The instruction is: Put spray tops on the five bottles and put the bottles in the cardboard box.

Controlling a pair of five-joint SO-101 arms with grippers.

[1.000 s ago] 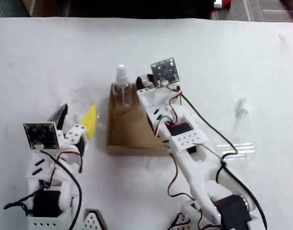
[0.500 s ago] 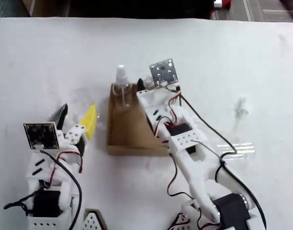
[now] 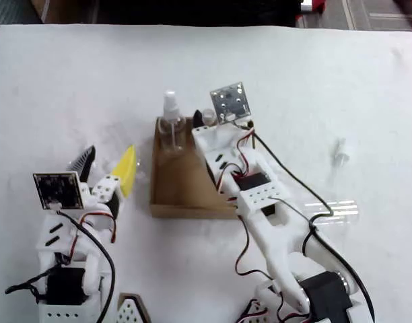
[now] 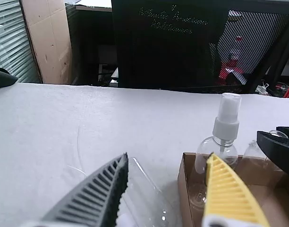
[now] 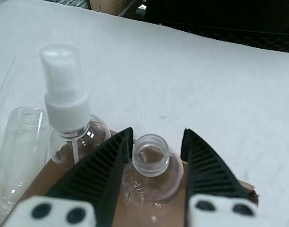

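The cardboard box [image 3: 182,182] lies mid-table. In its far left corner a clear bottle with a white spray top [image 3: 171,111] [image 4: 225,123] [image 5: 64,99] stands upright. At the far right corner my right gripper [image 3: 204,119] [image 5: 157,133] is open around the neck of a topless clear bottle [image 3: 209,116] [image 5: 151,153], standing upright in the box. Left of the box my left gripper [image 3: 112,151] [image 4: 168,161] is open low over the table. Another clear bottle [image 4: 144,198] [image 5: 19,142] lies between its grey and yellow fingers.
A loose white spray top [image 3: 340,151] lies on the table to the right. A clear bottle [image 3: 334,210] lies on its side right of the right arm. The white tabletop stretches wide behind the box, with dark furniture past its far edge.
The right gripper has stayed in about the same place at the box's far right corner with the topless bottle between its open fingers. The left arm has not moved.
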